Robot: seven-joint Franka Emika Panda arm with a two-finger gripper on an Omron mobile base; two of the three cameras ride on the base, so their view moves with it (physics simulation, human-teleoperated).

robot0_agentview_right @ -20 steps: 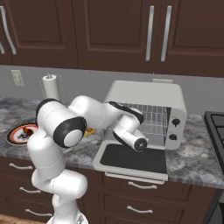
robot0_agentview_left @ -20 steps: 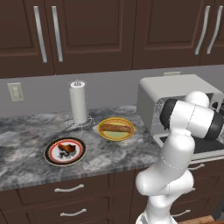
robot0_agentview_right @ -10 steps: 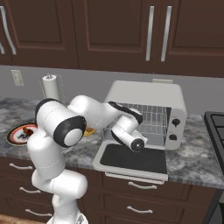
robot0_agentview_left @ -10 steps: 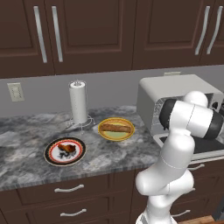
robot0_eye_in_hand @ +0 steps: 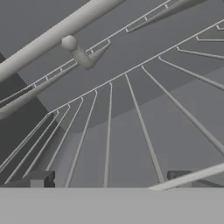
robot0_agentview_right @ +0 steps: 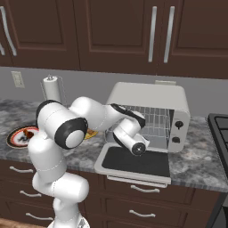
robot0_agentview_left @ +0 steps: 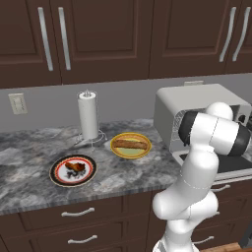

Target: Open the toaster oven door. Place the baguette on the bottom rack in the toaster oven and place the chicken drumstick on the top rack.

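The toaster oven (robot0_agentview_left: pixel 197 101) (robot0_agentview_right: pixel 147 93) stands on the counter with its door (robot0_agentview_right: pixel 136 161) folded down flat. Silver wire racks (robot0_agentview_right: pixel 156 119) show inside. My hand sits at the oven mouth, above the left part of the door. Up close, my gripper (robot0_eye_in_hand: pixel 109 177) is open, its fingertips (robot0_eye_in_hand: pixel 41 178) wide apart over a wire rack (robot0_eye_in_hand: pixel 131 113); which rack it is I cannot tell. The baguette (robot0_agentview_left: pixel 130 144) lies on a yellow plate left of the oven. The chicken drumstick (robot0_agentview_left: pixel 74 166) rests on a red-rimmed plate (robot0_agentview_right: pixel 18 136) further left.
A paper towel roll (robot0_agentview_left: pixel 88 115) (robot0_agentview_right: pixel 51 89) stands on its holder behind the plates. A stove edge (robot0_agentview_right: pixel 220 129) is right of the oven. Dark cabinets hang above, drawers run below the counter edge.
My hand has drifted slightly to the left at the oven mouth. The plates, food and door have not moved.
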